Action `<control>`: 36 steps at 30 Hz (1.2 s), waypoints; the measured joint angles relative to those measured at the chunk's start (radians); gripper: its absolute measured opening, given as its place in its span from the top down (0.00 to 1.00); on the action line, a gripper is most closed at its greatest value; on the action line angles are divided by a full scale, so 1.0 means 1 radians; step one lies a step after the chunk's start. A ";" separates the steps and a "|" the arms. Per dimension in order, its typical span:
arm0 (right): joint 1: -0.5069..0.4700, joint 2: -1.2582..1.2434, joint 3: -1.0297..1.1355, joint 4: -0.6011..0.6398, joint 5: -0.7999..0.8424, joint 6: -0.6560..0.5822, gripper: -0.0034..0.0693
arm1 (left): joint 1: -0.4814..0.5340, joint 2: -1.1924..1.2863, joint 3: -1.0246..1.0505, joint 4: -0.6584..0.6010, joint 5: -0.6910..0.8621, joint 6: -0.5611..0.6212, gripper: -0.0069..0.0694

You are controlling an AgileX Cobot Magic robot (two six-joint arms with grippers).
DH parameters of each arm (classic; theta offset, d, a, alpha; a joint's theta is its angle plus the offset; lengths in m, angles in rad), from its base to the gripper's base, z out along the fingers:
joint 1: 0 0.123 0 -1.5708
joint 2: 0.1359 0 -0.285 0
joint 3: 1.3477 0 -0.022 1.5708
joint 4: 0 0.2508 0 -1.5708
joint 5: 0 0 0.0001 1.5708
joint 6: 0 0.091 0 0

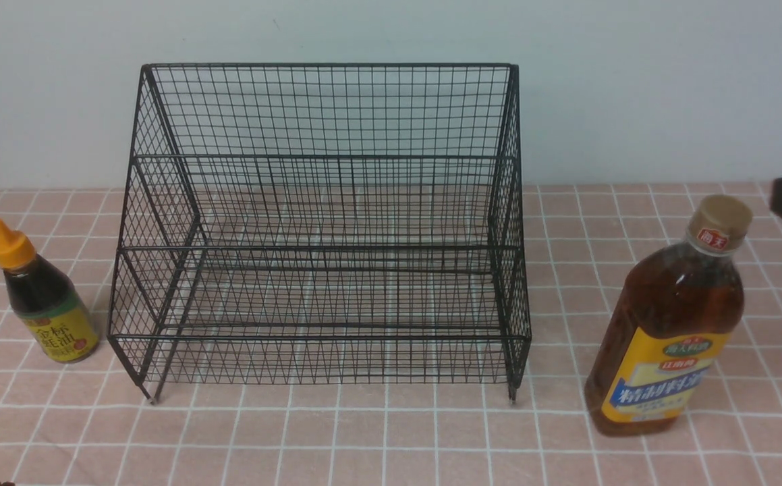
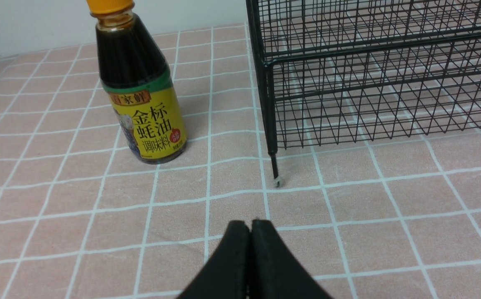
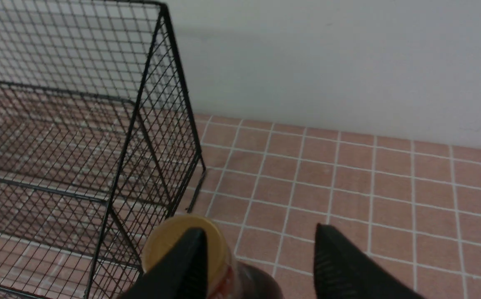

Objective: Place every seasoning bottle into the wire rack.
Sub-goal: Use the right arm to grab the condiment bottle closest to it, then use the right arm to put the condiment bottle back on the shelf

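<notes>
On the tiled counter (image 1: 391, 439) we list, first, the wire rack (image 1: 316, 337): centre, empty, low front rim to clear. Second, the tall bottle (image 1: 664, 337): upright on the rack's right, near it, full and likely heavy, smooth; we would grip the neck under the cap. The right jaws stand wide open beside that cap, holding nothing. Third, the small bottle (image 1: 50, 307): upright on the left, lighter, best taken at the shoulder. The left jaws are closed, empty.

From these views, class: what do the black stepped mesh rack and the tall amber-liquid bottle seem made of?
Black stepped mesh rack: thin metal wire, apparently matte black coating. Tall amber-liquid bottle: clear glossy plastic, probably; highlights show, glass not excluded.
</notes>
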 joint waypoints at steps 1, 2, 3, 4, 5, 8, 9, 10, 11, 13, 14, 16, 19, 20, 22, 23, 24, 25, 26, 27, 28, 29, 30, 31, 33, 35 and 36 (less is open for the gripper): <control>0.015 0.032 -0.018 0.009 0.002 -0.004 0.36 | 0.000 0.000 0.000 0.000 0.000 0.000 0.93; 0.024 0.053 -0.028 0.025 0.002 -0.004 0.29 | 0.000 0.000 0.000 0.000 0.000 0.000 0.93; 0.028 0.066 -0.032 0.034 0.002 -0.004 0.24 | 0.000 0.000 0.000 0.000 0.000 0.000 0.93; 0.030 0.075 -0.034 0.047 0.002 -0.004 0.19 | 0.000 0.000 0.000 0.000 0.000 0.000 0.93; 0.033 0.081 -0.035 0.051 0.002 -0.005 0.15 | 0.000 0.000 0.000 0.000 0.000 0.000 0.93; 0.040 0.091 -0.036 0.062 0.002 -0.008 0.09 | 0.000 0.000 0.000 0.000 0.000 0.000 0.93; 0.046 0.095 -0.036 0.066 0.002 -0.008 0.08 | 0.000 0.000 0.000 0.000 0.000 0.000 0.93; 0.053 0.100 -0.036 0.070 0.002 -0.012 0.07 | 0.000 0.000 0.000 0.000 0.000 0.000 0.93; 0.061 0.109 -0.036 0.071 0.002 -0.017 0.07 | 0.000 0.000 0.000 0.000 0.000 0.000 0.93; 0.071 0.135 -0.036 0.073 0.002 -0.023 0.07 | 0.000 0.000 0.000 0.000 0.000 0.000 0.93; 0.074 0.153 -0.036 0.071 0.002 -0.025 0.07 | 0.000 0.000 0.000 0.000 0.000 0.000 0.93; 0.076 0.169 -0.036 0.065 0.001 -0.025 0.07 | 0.000 0.000 0.000 0.000 0.000 0.000 0.93; 0.076 0.188 -0.036 0.053 -0.012 -0.026 0.12 | 0.000 0.000 0.000 0.000 0.000 0.000 0.93; 0.076 0.189 -0.036 0.053 -0.016 -0.026 0.13 | 0.000 0.000 0.000 0.000 0.000 0.000 0.93; 0.076 0.189 -0.040 0.052 -0.027 -0.026 0.33 | 0.000 0.000 0.000 0.000 0.000 0.000 0.93; 0.076 0.189 -0.040 0.050 -0.027 -0.026 0.37 | 0.000 0.000 0.000 0.000 0.000 0.000 0.93; 0.076 0.189 -0.042 0.044 -0.027 -0.026 0.53 | 0.000 0.000 0.000 0.000 0.000 0.000 0.93; 0.076 0.189 -0.043 0.033 -0.029 -0.030 0.54 | 0.000 0.000 0.000 0.000 0.000 0.000 0.93; 0.076 0.189 -0.044 0.023 -0.026 -0.030 0.53 | 0.000 0.000 0.000 0.000 0.000 0.000 0.93; 0.077 0.187 -0.045 0.016 -0.026 -0.029 0.52 | 0.000 0.000 0.000 0.000 0.000 0.000 0.93; 0.077 0.187 -0.045 0.015 -0.026 -0.029 0.52 | 0.000 0.000 0.000 0.000 0.000 0.000 0.93; 0.077 0.183 -0.046 0.003 -0.024 -0.029 0.52 | 0.000 0.000 0.000 0.000 0.000 0.000 0.93; 0.077 0.182 -0.047 0.001 -0.025 -0.029 0.52 | 0.000 0.000 0.000 0.000 0.000 0.000 0.93; 0.077 0.176 -0.061 -0.011 0.004 -0.028 0.53 | 0.000 0.000 0.000 0.000 0.000 0.000 0.93; 0.077 0.174 -0.085 -0.022 0.049 -0.028 0.53 | 0.000 0.000 0.000 0.000 0.000 0.000 0.93; 0.077 0.172 -0.144 -0.037 0.110 -0.028 0.53 | 0.000 0.000 0.000 0.000 0.000 0.000 0.93; 0.077 0.172 -0.166 -0.040 0.130 -0.028 0.53 | 0.000 0.000 0.000 0.000 0.000 0.000 0.93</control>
